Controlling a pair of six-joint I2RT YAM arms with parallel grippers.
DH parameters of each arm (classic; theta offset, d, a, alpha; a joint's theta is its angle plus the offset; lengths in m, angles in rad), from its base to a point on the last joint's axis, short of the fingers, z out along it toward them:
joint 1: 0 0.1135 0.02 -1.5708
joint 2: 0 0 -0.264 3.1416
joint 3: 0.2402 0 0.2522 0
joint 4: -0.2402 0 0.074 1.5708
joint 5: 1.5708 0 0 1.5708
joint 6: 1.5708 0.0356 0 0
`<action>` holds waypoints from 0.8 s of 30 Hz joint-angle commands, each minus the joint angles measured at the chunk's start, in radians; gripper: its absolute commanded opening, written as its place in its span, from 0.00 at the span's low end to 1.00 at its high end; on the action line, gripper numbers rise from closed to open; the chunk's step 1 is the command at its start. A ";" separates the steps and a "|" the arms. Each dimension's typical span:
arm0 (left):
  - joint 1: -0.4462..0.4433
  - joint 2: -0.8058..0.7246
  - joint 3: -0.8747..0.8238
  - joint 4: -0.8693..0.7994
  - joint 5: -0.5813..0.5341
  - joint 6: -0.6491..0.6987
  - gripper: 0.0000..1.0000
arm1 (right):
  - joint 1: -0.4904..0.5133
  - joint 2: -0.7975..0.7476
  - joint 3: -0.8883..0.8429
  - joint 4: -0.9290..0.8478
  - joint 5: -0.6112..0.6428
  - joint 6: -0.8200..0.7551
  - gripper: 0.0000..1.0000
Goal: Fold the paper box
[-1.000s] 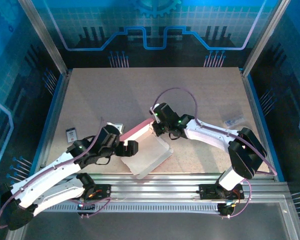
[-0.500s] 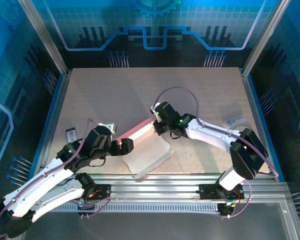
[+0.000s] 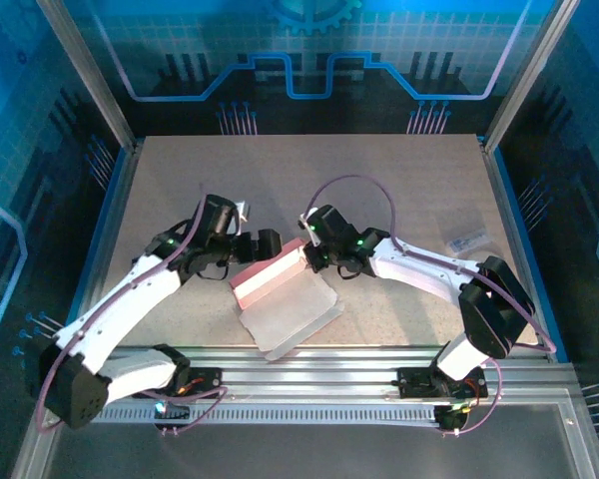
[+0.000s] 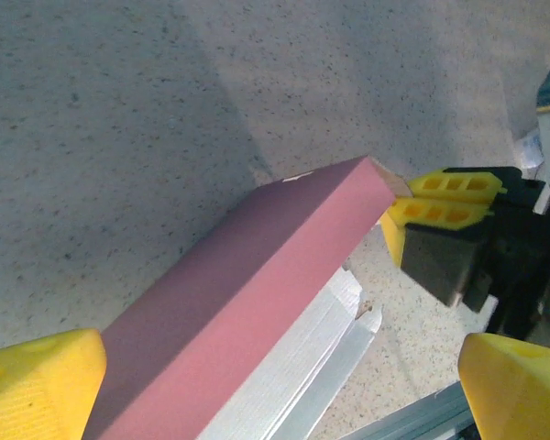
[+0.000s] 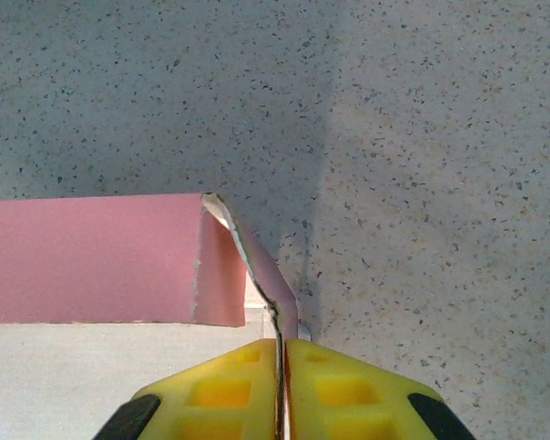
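Paper box (image 3: 285, 307) edge between right jaws

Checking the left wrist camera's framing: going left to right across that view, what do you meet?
One finger of the left gripper → the paper box → the right gripper, fingers shut on the box's end flap → the left gripper's other finger.

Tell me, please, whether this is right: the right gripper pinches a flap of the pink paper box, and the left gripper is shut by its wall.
Not quite: the left gripper is open, as the left wrist view shows. The right gripper does pinch a flap of the paper box.
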 commanded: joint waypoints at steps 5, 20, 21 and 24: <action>0.005 0.128 0.023 0.165 0.071 0.045 0.99 | 0.021 0.003 -0.022 0.018 -0.008 0.065 0.13; -0.001 0.303 -0.012 0.341 0.075 0.025 0.99 | 0.033 -0.002 -0.056 0.042 -0.005 0.105 0.13; -0.003 0.311 -0.014 0.345 0.069 0.026 0.99 | 0.033 -0.002 -0.057 0.043 -0.005 0.108 0.13; -0.007 0.332 -0.022 0.360 0.056 0.025 0.99 | 0.033 -0.003 -0.060 0.049 -0.010 0.110 0.13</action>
